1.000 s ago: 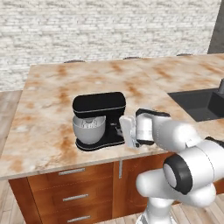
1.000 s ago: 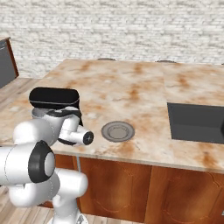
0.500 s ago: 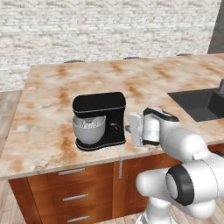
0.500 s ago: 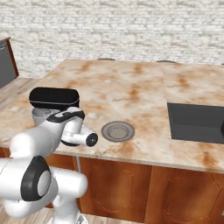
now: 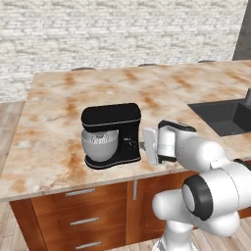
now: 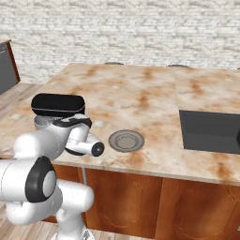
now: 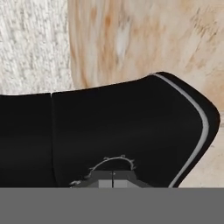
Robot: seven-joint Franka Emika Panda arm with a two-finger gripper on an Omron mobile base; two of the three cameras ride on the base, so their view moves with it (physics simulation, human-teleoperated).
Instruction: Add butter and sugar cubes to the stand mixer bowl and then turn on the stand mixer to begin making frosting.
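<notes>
Closed claw (image 7: 113, 174) at the side of the glossy black stand mixer (image 5: 112, 135), set to work its control.

Fingertips pressed together, nothing held, held a short gap away from a small toothed dial (image 7: 113, 162) on the mixer's black flank in the hand view. Best done, by the look of it, with a slow, square push or turn on that dial alone, kept light so as not to shove the mixer along the marbled tan worktop (image 5: 59, 108). Round silver-grey metal bowl (image 5: 100, 145) seated on the mixer's base beneath the head, near the worktop's front edge. Flat round grey plate (image 6: 125, 140) lying just beside the arm on the far side from the mixer. Forearm held level and low over the front edge, wrist turned sideways toward the mixer's upright neck, elbow folded back over the white base.
</notes>
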